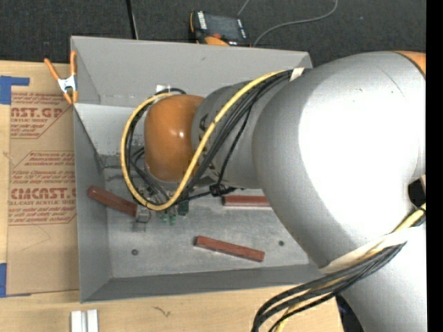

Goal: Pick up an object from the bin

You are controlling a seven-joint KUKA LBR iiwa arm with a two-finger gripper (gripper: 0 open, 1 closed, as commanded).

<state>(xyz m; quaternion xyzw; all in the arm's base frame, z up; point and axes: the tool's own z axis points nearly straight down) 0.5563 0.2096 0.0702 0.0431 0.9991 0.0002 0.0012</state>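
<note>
a dark, speckled floor (55,5) bears a black-and-orange device (220,28) and a black cable (129,9).

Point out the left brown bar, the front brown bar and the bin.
left brown bar (111,200), camera view, its middle.
front brown bar (228,248), camera view, its middle.
bin (90,241), camera view, bare left wall.

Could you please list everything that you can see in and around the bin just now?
bin: one, grey metal, middle of the view
sticks: three, reddish-brown, in the bin; one at left, one near the front, one at right partly under the arm
device: one, black and orange, behind the bin, cable attached
arm: one, silver-grey, reaching in from the right
wrist cover: one, orange
cables: yellow and black, looped round the wrist
tool: one, dark, low beside the left stick
</note>
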